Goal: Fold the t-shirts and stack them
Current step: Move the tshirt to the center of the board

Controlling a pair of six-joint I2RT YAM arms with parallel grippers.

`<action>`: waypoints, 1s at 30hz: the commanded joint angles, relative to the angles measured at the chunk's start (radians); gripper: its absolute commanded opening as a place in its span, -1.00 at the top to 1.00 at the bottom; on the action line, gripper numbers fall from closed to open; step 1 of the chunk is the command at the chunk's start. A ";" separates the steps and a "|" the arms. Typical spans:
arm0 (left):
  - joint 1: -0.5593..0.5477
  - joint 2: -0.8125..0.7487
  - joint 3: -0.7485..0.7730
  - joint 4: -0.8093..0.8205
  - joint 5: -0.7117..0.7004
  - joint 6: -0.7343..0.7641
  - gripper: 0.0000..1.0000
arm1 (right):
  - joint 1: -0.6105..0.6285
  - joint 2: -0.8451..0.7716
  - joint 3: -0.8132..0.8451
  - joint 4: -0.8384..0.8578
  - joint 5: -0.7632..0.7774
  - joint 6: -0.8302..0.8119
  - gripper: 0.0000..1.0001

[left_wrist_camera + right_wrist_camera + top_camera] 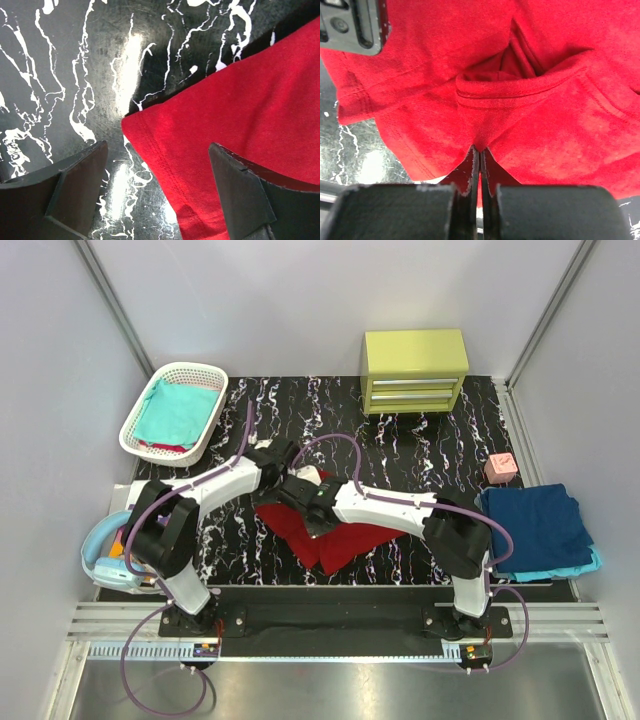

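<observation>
- Dark red soft cloth t-shirt (340, 538) lies crumpled in the middle of the black, white-veined marble-look table top (420, 445), just ahead of both arms and not yet folded.
- My right gripper (480, 159) is clenched on a pinch of that shirt just below a ribbed hem opening, whether collar or sleeve I cannot tell. I judge the grip is there to lift and spread the cloth.
- My left gripper (159, 187) is released, jaws wide, straddling a hemmed corner of the shirt, one finger over bare table and the other over red cloth. That placement suits closing on the corner as a second hold.
- The corner's stitched edge lies flat on the table, so a finger would likely have to press down and scrape under it.
- Bare table runs behind the shirt toward the yellow-green two-drawer cabinet (415, 370), room enough, I think, to lay the cloth out.
- At the right edge a folded navy t-shirt (530, 525) sits on a light blue t-shirt (590, 562); a small pink block (500, 468) is near them.
- At far left a white plastic lattice basket (190, 367) holds a teal t-shirt (178, 410), well apart from both grippers.
</observation>
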 commanded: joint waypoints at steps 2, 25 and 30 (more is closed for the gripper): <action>-0.032 -0.044 -0.009 0.021 0.032 0.020 -0.72 | 0.000 -0.089 0.011 -0.058 0.094 0.049 1.00; -0.033 -0.006 0.097 0.037 0.068 0.095 -0.67 | 0.086 -0.643 -0.289 -0.768 -0.067 0.635 1.00; -0.033 0.017 0.148 0.031 0.068 0.117 -0.67 | 0.172 -0.696 -0.374 -0.815 -0.214 0.694 1.00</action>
